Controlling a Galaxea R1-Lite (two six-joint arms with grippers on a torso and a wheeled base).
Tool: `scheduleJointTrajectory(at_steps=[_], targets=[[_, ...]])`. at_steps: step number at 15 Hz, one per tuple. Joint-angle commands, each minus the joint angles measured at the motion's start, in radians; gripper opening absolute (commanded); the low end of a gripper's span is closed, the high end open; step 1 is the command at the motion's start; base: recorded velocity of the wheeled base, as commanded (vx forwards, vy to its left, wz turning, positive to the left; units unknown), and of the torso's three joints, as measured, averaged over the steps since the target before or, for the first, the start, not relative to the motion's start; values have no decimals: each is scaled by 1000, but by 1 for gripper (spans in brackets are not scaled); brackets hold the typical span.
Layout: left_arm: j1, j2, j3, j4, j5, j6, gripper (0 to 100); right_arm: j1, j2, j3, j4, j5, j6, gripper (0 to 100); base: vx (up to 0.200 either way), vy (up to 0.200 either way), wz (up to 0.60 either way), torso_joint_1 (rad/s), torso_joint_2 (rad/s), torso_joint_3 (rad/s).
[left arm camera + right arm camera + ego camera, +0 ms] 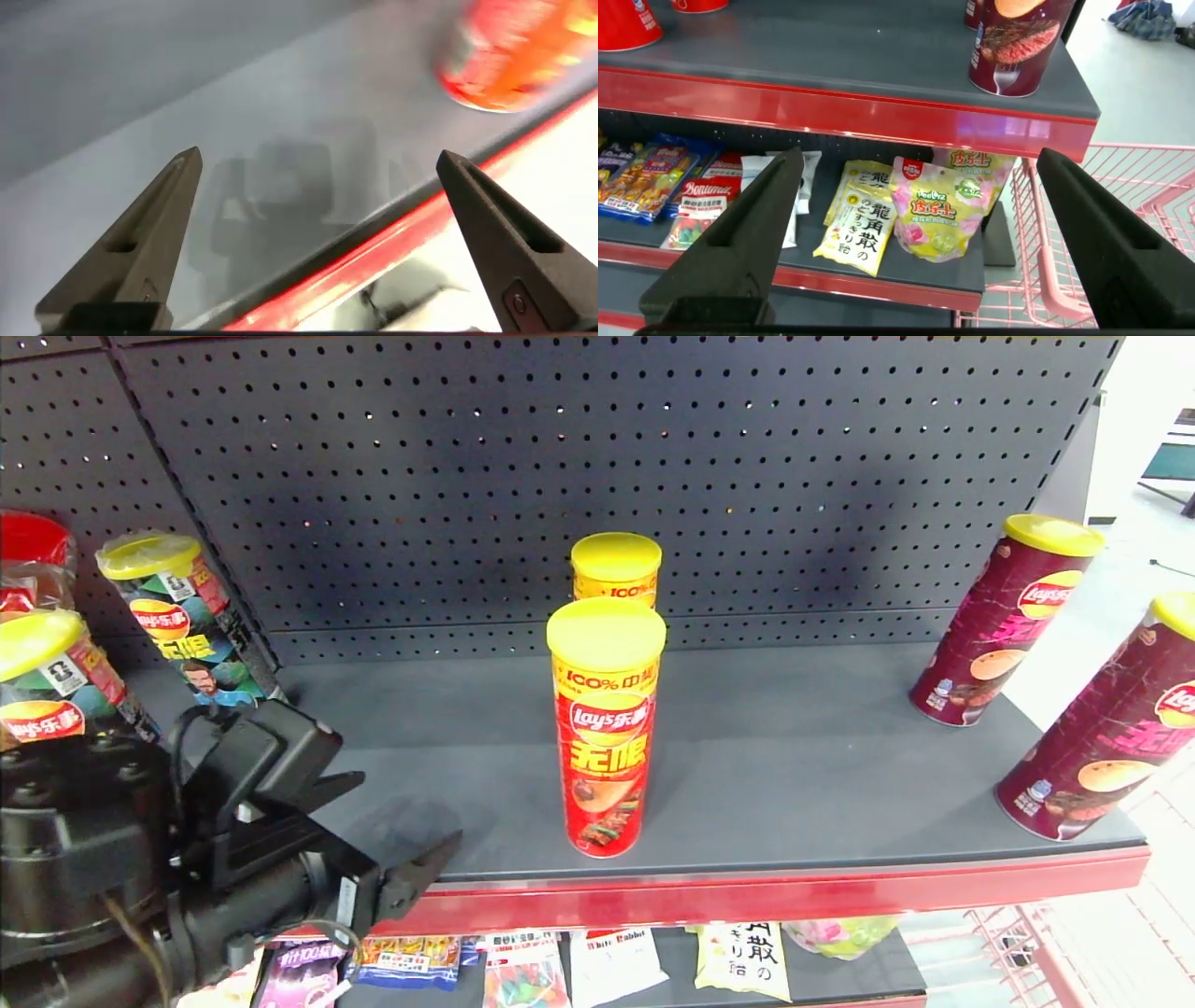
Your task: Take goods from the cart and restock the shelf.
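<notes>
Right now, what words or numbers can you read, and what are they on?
"100%", "Lay's", "无限": front can
"100%": rear can
"Lay's": maroon cans
"White Rabbit": white packet
"100": purple packet
"龍角散": yellow packet

Left arm [84, 840] is matte black all over, with a chunky rounded joint housing, a few bolt heads [28, 793] sunk into it and a thin black cable [174, 747] looping off the top. Left gripper [411, 805] has two wedge fingers [140, 243] tapering to points, each with a recessed slot. Right gripper [920, 154] looks like the same dark grey build.
</notes>
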State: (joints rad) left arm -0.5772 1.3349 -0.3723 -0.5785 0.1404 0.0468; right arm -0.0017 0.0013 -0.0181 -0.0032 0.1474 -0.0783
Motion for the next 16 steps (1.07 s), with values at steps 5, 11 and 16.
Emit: scheduleJointTrajectory(at_steps=[5, 11, 16], targets=[[22, -260, 125, 5, 176, 1, 100, 0, 0, 1, 0, 0, 0, 100, 0, 0, 0, 0, 0, 0], [-4, -474, 234, 20, 237, -2, 100, 0, 0, 6, -1, -3, 6, 100, 0, 0, 0, 0, 0, 0], [65, -942, 303, 322, 260, -1, 100, 0, 0, 17, -1, -16, 22, 100, 0, 0, 0, 0, 0, 0]])
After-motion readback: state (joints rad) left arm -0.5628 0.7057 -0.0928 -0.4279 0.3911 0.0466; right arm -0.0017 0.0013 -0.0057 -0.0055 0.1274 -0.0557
